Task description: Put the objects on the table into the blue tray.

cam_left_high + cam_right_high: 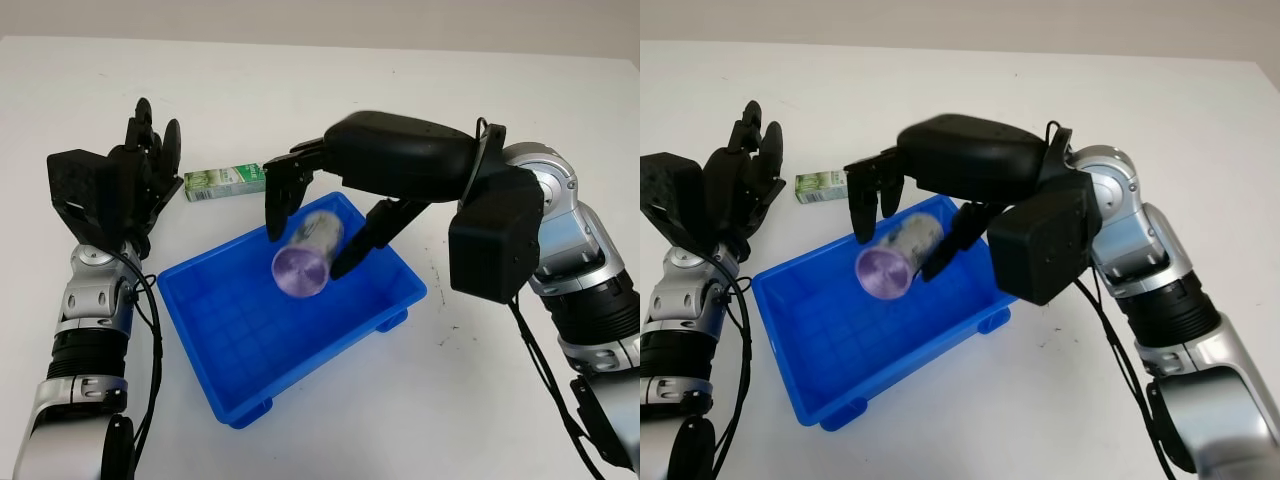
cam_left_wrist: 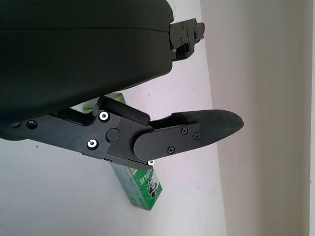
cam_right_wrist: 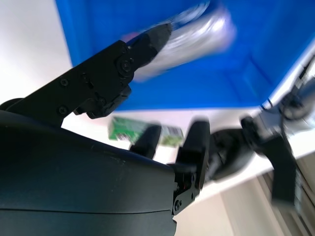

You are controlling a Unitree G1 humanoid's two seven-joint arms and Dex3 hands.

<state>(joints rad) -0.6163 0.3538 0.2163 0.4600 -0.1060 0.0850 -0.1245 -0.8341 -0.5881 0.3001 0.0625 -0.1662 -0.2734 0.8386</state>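
Note:
A silver can with a purple end (image 1: 300,268) hangs blurred over the far part of the blue tray (image 1: 250,345). It is tilted, with its purple end towards me. My right hand (image 1: 306,250) hovers over it, one finger (image 1: 274,210) on its left and another (image 1: 362,243) on its right. The fingers look sharp while the can is smeared, so the can seems loose from the open hand. A small green box (image 1: 225,182) lies on the white table just behind the tray's far left corner. My left hand (image 1: 150,150) stands raised and open beside that green box (image 2: 141,186), holding nothing.
The white table (image 1: 480,400) stretches around the tray, with free room to its right and in front. My right forearm (image 1: 560,250) reaches in from the right, above the table beside the tray's right rim.

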